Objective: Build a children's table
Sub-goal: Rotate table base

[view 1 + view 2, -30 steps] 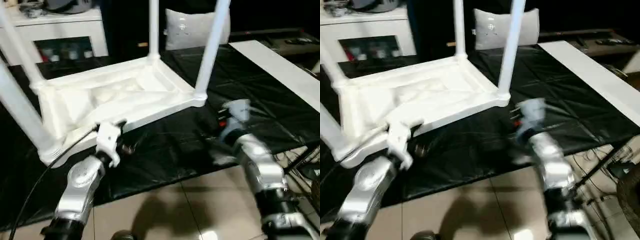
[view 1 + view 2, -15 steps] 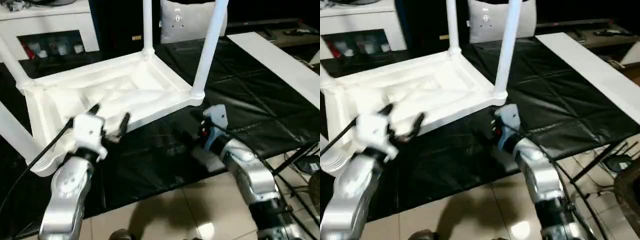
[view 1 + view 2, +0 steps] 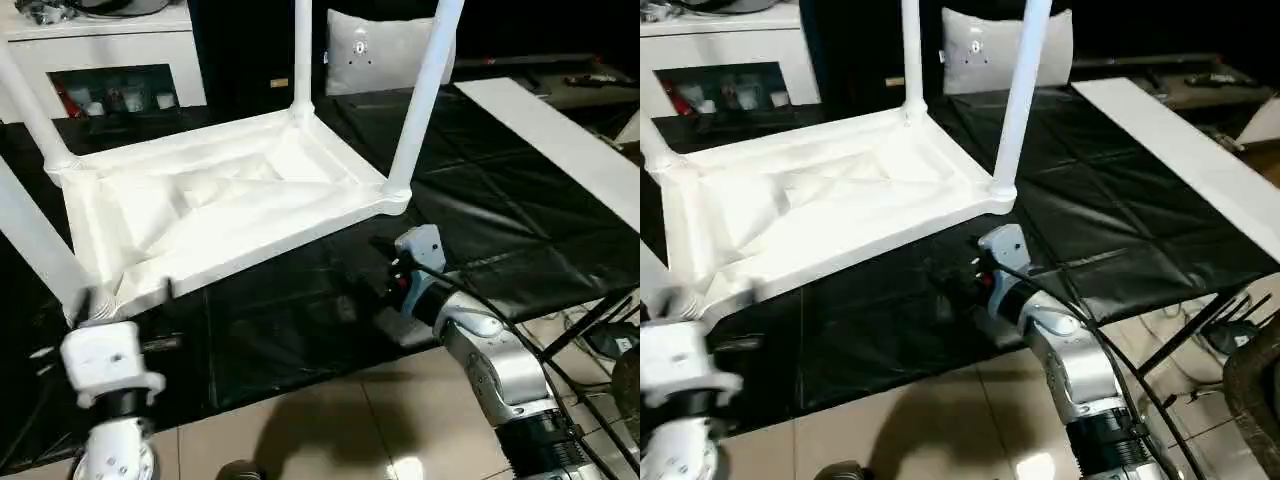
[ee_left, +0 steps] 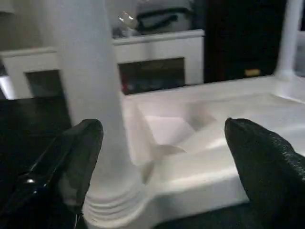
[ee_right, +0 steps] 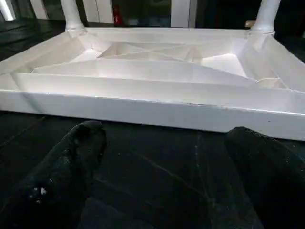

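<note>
Children's table (image 3: 220, 205) lay upside down on the black sheet (image 3: 500, 210), 4 legs up.
Left gripper (image 4: 164, 157) sat at the table's near-left corner leg (image 4: 88, 90), fingers wide apart, holding nothing. Right gripper (image 5: 167, 157) hovered over the sheet just off the table's near long edge, fingers spread, empty.

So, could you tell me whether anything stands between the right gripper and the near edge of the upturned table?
Nothing visible does. The right gripper has its fingers open, facing the children's table side rim, with bare black sheet between them.
</note>
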Robot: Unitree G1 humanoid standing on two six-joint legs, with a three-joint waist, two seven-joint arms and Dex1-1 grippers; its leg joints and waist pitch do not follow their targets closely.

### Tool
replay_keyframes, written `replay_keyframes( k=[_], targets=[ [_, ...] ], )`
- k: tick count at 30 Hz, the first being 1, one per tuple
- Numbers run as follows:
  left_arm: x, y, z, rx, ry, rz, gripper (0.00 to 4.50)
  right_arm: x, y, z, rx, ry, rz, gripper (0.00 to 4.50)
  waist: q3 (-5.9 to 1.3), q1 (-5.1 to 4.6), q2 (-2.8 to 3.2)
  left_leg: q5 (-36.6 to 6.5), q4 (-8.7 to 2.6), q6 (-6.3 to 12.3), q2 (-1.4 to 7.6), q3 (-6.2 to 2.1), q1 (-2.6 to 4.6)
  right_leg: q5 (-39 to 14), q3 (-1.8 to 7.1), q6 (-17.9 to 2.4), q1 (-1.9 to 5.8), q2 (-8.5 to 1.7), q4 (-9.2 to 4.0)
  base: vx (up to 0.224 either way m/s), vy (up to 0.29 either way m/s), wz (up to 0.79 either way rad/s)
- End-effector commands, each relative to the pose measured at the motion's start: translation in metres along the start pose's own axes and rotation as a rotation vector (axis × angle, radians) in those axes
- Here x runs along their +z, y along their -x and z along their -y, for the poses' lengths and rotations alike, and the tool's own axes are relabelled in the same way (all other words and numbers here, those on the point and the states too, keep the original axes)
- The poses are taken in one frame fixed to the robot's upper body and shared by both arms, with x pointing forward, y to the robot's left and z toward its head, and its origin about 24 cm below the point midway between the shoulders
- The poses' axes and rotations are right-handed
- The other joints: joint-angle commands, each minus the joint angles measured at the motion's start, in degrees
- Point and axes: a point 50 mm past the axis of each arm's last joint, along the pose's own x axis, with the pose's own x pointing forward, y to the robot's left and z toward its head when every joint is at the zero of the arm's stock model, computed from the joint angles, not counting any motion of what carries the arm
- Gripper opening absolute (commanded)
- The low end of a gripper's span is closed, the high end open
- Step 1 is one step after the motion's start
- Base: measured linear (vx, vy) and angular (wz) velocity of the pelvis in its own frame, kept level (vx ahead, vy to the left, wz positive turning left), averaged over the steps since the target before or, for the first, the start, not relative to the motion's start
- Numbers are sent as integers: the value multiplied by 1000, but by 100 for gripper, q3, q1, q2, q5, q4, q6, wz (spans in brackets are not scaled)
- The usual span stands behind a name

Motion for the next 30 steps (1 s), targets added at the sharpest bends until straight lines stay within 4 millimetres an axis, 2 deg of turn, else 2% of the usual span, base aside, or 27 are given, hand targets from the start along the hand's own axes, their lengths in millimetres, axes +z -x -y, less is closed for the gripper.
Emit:
replay_keyframes(
  k=[1,4,5,6,8,9,10,11,13,14,15,16,19,20,22,24,25,26,27,28,29,30],
  targets=[
    [-1,-8,-4,23,-21,17,446,6,0,0,18,23,-3,450,-201,-13,19,-2168,-494,-33,211,-77,48,-2561,326,-171,120,-379,-660,0,0,0],
    [-5,-21,-10,39,-27,10,446,4,0,-1,41,22,-23,450,-229,-6,41,-2064,-509,-69,228,-101,37,-2158,326,-224,138,-364,-603,0,0,0],
    [-8,-30,-16,70,-61,1,446,3,0,-3,58,16,-32,450,-240,-13,72,-2048,-504,-88,227,-104,46,-1933,329,-277,140,-355,-583,0,0,0],
    [-8,-30,-16,70,-61,1,446,3,0,-3,58,16,-32,450,-247,-10,61,-2005,-503,-84,225,-105,40,-1810,328,-298,150,-352,-567,0,0,0],
    [-13,-42,-25,113,-51,-12,446,4,2,-7,120,4,-31,450,-271,-5,100,-1842,-483,-73,217,-97,39,-1382,333,-422,171,-348,-523,0,0,0],
    [-13,-43,-26,117,-49,-13,446,4,2,-8,128,1,-30,450,-282,-2,89,-1805,-478,-62,213,-94,41,-1285,334,-456,177,-348,-505,0,0,0],
    [-17,-53,-32,140,-44,-22,446,5,4,-11,172,-7,-26,450,-288,3,172,-1736,-475,-68,219,-107,29,-1066,333,-539,191,-352,-476,0,0,0],
    [-18,-57,-34,147,-47,-26,446,5,5,-12,185,-8,-24,450,-303,8,139,-1719,-468,-50,215,-98,53,-937,332,-573,189,-340,-468,0,0,0],
    [-21,-66,-40,193,-20,-41,446,6,7,-11,200,-4,-27,450,-312,7,139,-1615,-465,-37,212,-100,42,-770,330,-639,208,-347,-440,0,0,0],
    [-22,-70,-44,242,14,-52,446,5,7,-10,193,-1,-30,450,-321,24,244,-1538,-459,-68,224,-119,35,-609,324,-744,218,-368,-401,0,0,0],
    [-22,-71,-45,256,25,-54,446,5,7,-9,188,0,-31,450,-322,2,200,-1544,-456,-75,231,-103,42,-557,324,-763,215,-355,-421,0,0,0],
    [-22,-71,-46,268,36,-56,446,5,7,-8,182,0,-33,450,-330,5,175,-1498,-449,-88,228,-108,33,-435,323,-838,237,-361,-386,0,0,0],
    [-22,-73,-46,275,42,-56,446,4,8,-7,178,0,-35,450,-322,9,173,-1509,-446,-30,223,-90,28,-561,327,-874,237,-374,-406,0,0,0],
    [-22,-74,-44,255,37,-49,446,4,8,-5,173,-2,-37,450,-316,16,208,-1552,-448,-34,221,-93,30,-640,327,-866,232,-378,-414,0,0,0],
    [-23,-82,-37,160,68,-36,446,1,7,0,126,-12,-61,450,-301,23,174,-1716,-459,-42,202,-85,49,-1087,327,-764,213,-381,-467,0,0,0],
    [-23,-82,-37,158,69,-36,446,1,7,0,125,-12,-61,450,-299,37,187,-1808,-469,-89,218,-95,66,-1246,330,-748,192,-387,-480,0,0,0],
    [-24,-86,-30,63,109,-50,446,-1,5,5,74,-15,-76,450,-299,44,158,-1793,-483,-127,231,-108,59,-1251,328,-746,203,-407,-480,0,0,0],
    [-24,-89,-19,-82,154,-65,446,-3,2,12,9,-25,-92,450,-307,43,163,-1788,-477,-161,218,-96,70,-1238,335,-776,178,-397,-466,0,0,0],
    [-24,-88,-6,-262,210,-89,446,-5,0,20,-61,-33,-112,450,-307,58,169,-1735,-485,-224,201,-93,79,-1342,347,-831,163,-430,-455,0,0,0],
    [-24,-88,-6,-262,210,-89,446,-5,0,20,-61,-33,-112,450,-309,48,186,-1751,-484,-262,200,-87,69,-1360,344,-875,151,-414,-442,0,0,0],
    [-19,-79,13,-558,296,-120,446,-9,-3,31,-146,-34,-146,450,-298,79,196,-1859,-485,-319,220,-77,119,-1395,351,-862,124,-417,-460,0,0,0],
    [-15,-72,20,-682,315,-130,446,-12,-4,35,-171,-27,-160,450,-305,89,205,-1883,-483,-365,218,-79,130,-1418,361,-921,105,-436,-425,0,0,0]
  ],
)
